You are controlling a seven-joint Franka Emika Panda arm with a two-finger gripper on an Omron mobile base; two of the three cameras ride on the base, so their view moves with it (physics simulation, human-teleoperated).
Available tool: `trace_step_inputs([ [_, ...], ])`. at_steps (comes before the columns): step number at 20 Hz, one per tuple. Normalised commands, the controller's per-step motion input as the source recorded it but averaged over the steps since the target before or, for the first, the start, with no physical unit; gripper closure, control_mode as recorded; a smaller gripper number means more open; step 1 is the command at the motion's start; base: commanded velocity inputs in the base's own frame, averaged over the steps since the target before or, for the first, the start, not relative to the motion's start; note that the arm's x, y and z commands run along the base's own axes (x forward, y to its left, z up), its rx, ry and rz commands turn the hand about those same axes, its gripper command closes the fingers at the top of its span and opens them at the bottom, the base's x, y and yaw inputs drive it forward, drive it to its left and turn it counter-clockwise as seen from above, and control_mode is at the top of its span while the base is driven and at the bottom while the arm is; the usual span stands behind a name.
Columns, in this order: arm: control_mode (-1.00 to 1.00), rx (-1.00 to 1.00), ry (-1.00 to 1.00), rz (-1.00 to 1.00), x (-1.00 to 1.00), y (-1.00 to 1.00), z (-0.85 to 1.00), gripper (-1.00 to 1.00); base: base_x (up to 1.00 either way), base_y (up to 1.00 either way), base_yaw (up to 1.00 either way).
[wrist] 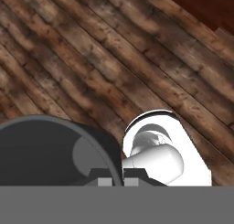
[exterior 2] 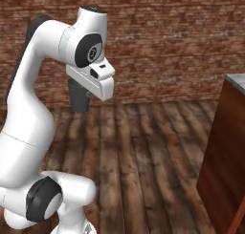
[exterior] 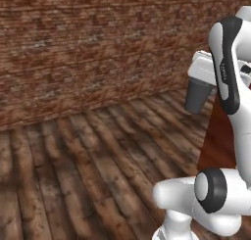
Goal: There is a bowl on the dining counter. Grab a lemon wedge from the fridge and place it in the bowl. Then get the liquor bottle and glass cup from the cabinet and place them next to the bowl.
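Note:
My gripper [wrist: 118, 179] is shut on the rim of the glass cup [wrist: 45, 154], a dark grey tumbler, with one fingertip on each side of its wall. The glass cup [exterior: 198, 94] hangs below the white hand, high above the wooden floor. From the other side the glass cup [exterior 2: 79, 97] shows partly behind the hand. The dining counter [exterior 2: 225, 147] stands at the right, with its reddish-brown panel front and a corner of grey marble top [exterior 2: 237, 80]. The bowl, lemon wedge, liquor bottle, fridge and cabinet are out of view.
A red brick wall [exterior: 98, 48] runs across the back. Dark wooden floor planks [exterior 2: 143, 156] lie open between the wall and the robot. The counter's brown panel [exterior: 218, 141] sits close behind the arm on the right.

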Motion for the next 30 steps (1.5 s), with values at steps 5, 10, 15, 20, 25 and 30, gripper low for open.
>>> trace_step_inputs([
  [5,1.0,0.0,0.0,0.0,0.0,0.0,0.0,1.0,1.0,0.28,-0.29],
  [10,1.0,0.0,0.0,0.0,0.0,0.0,0.0,1.0,1.0,0.26,-0.32],
  [15,1.0,0.0,0.0,0.0,0.0,0.0,0.0,1.0,1.0,0.27,-0.34],
  [20,1.0,0.0,0.0,0.0,0.0,0.0,0.0,1.0,1.0,0.27,-0.38],
  [25,1.0,0.0,0.0,0.0,0.0,0.0,0.0,1.0,1.0,0.27,-0.39],
  [30,1.0,0.0,0.0,0.0,0.0,0.0,0.0,1.0,1.0,0.28,-0.41],
])
